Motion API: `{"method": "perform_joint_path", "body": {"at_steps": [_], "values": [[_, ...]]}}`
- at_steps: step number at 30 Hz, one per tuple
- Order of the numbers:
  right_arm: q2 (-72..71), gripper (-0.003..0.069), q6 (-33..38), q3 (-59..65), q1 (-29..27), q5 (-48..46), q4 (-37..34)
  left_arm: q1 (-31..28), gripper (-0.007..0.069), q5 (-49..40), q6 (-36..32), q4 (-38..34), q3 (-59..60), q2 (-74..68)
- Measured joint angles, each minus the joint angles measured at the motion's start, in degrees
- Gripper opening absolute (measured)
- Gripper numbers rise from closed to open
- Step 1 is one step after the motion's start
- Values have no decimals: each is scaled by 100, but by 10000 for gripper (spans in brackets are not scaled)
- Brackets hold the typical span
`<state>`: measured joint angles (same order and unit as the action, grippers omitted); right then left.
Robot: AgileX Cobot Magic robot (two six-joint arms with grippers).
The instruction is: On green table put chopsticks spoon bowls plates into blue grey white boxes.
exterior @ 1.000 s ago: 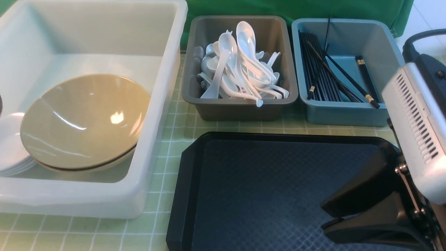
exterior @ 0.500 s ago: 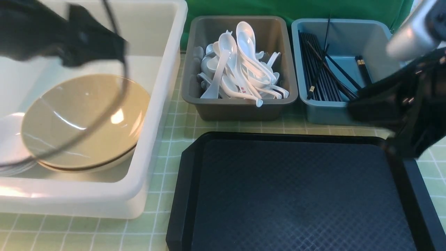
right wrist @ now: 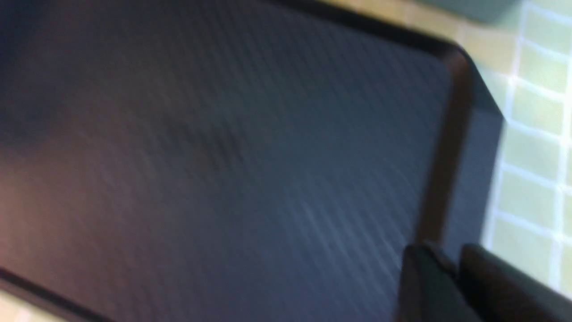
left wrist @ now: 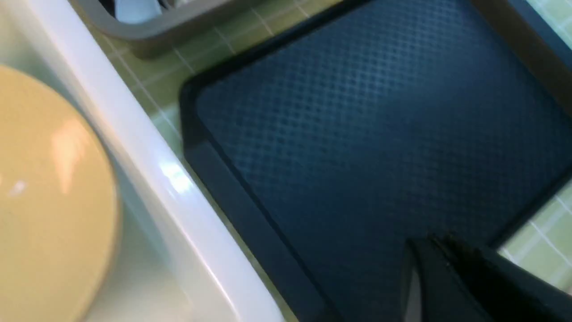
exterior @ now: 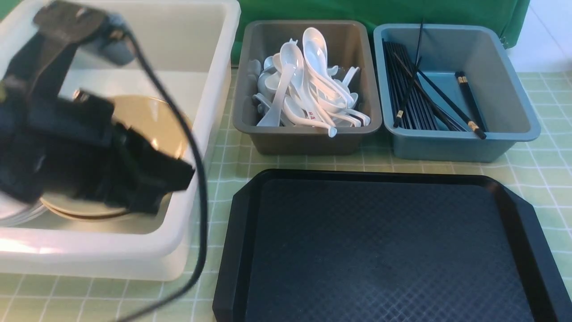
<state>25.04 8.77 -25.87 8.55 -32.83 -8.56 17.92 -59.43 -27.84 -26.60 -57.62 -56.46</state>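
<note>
In the front view my left gripper (exterior: 184, 172) hangs blurred over the near right part of the white box (exterior: 215, 89), in front of the tan bowls (exterior: 147, 120). Its jaws are shut on nothing, as the left wrist view shows, which looks out on the black tray (left wrist: 357, 134) beside a tan bowl (left wrist: 44, 201). A bit of the white plates (exterior: 18, 215) shows at the far left. Spoons (exterior: 308, 85) fill the grey box (exterior: 308, 139). Chopsticks (exterior: 411, 98) lie in the blue box (exterior: 527, 130). My right gripper (right wrist: 447, 252) is closing, empty, over the tray's corner.
The black tray (exterior: 380, 250) lies bare on the green table (exterior: 549, 152) in front of the grey and blue boxes. My left arm's cable (exterior: 196, 188) hangs across the white box's right wall. The right arm is outside the front view.
My left arm swung up over the bowls and its gripper closed. The right arm moved down and out of the front view, its jaws drawing together.
</note>
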Motion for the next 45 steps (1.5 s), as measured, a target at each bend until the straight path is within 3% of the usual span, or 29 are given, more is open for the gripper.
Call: {"method": "perform_joint_path", "body": {"at_steps": [4,8,15,17,22,33,37,42,43,45], "values": [[-1602,24,710,679,0,984,-185,19,-1,-199,333,-200,697,1026],[-2466,24,1199,914,0,1302,-193,19,-1,-14,655,-790,1642,2334],[-2585,24,893,1003,0,1277,-206,24,-1,1276,900,-2497,3160,4612],[-2585,25,838,1003,0,1277,-210,24,-1,1500,835,-2700,3298,4974],[-2585,28,788,1003,0,1277,-210,24,-1,1973,599,-2768,3417,5722],[-2585,37,781,1003,0,1278,-212,19,-1,1910,593,-2778,3461,5738],[-2585,37,781,1003,0,1278,-212,19,-1,1977,236,-2353,3461,5738],[-2585,41,781,1003,0,1278,-212,19,-1,2782,-185,-1062,3497,5738],[-2585,42,781,1003,0,1278,-212,19,-1,2976,-156,-734,3556,5738],[-2585,46,781,1003,0,1278,-212,8,-1,3617,498,659,3979,5738]]}}
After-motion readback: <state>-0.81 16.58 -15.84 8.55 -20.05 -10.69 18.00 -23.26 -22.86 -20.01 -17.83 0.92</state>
